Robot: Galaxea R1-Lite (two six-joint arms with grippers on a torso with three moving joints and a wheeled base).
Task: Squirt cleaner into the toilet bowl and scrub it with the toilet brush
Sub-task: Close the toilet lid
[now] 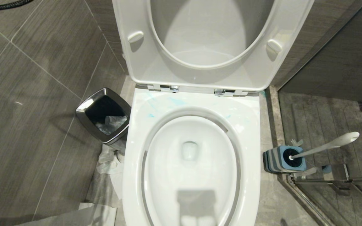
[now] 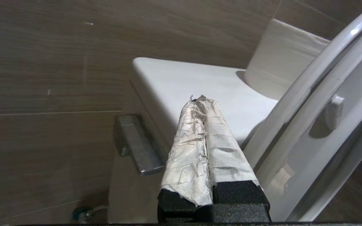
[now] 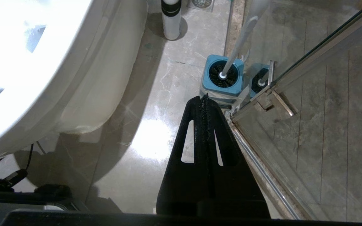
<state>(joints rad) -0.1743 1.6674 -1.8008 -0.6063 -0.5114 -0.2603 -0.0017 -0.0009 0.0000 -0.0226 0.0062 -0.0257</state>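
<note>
The white toilet bowl [image 1: 137,150] fills the middle of the head view, its seat and lid [image 1: 200,78] tipped up. Thin turquoise smears of cleaner [image 1: 178,101] lie on the back of the rim near the hinges. To the right on the floor, the toilet brush [image 1: 325,146] stands in its blue-and-grey holder [image 1: 278,160]. Neither gripper shows in the head view. My left gripper [image 2: 200,99], fingers wrapped in white tape, is shut and empty, pointing at the cistern top [image 2: 200,72] beside the raised seat [image 2: 309,119]. My right gripper [image 3: 203,98] is shut and empty above the floor, its tip just short of the holder [image 3: 222,91].
A chrome bin [image 1: 88,105] with a black liner stands left of the bowl, with crumpled tissue [image 1: 108,160] on the floor by it. A glass shower door [image 3: 309,125] and its metal rail run close to the brush holder. A chrome flush lever [image 2: 137,144] sticks out from the cistern.
</note>
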